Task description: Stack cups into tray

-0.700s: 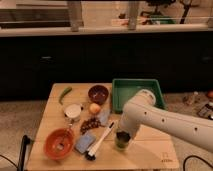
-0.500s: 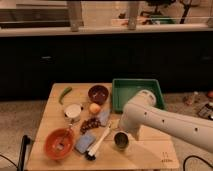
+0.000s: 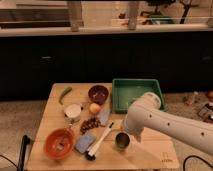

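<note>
1. One white arm (image 3: pixel 170 122) reaches in from the lower right over the wooden table (image 3: pixel 155 152), bent at the wrist, with the end angled down and left.
2. Gripper (image 3: pixel 131 134) sits low, just right of the cup and largely hidden by the wrist. It is wide open; cannot tell whether it holds anything.
3. Cup (image 3: pixel 121 141): one, small, dark, round, with a pale rim. It stands upright on the table near the front edge, outside the tray.
4. Tray (image 3: pixel 131 94): one, green, rectangular, with raised sides, at the back right of the table.
5. Other counts:
   - one maroon bowl (image 3: pixel 98 93)
   - one orange bowl (image 3: pixel 59 142)
   - one pale dish (image 3: pixel 73 111)
   - one round fruit (image 3: pixel 94 108)
   - one green pepper (image 3: pixel 65 93)
   - one brush (image 3: pixel 100 142)
</note>
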Action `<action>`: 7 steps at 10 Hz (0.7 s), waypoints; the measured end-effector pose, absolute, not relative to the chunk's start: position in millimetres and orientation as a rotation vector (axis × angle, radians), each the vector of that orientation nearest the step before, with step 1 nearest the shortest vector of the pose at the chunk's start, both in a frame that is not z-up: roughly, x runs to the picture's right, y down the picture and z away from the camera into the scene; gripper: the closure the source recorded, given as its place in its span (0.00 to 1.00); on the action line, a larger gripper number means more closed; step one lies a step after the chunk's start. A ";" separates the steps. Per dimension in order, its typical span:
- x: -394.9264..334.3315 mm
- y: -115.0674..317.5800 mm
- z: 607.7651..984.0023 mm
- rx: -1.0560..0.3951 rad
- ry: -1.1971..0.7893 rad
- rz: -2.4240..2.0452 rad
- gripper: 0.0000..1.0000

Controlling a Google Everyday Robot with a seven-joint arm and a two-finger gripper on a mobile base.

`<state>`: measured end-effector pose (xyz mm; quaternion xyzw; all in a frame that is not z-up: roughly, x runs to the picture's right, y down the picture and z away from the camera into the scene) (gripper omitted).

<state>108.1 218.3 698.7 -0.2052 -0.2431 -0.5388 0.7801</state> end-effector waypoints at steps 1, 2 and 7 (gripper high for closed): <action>115.6 220.9 697.6 -0.431 -0.531 -1.157 0.20; 123.1 223.1 696.5 -0.422 -0.534 -1.150 0.20; 140.8 237.2 702.4 -0.412 -0.565 -1.132 0.20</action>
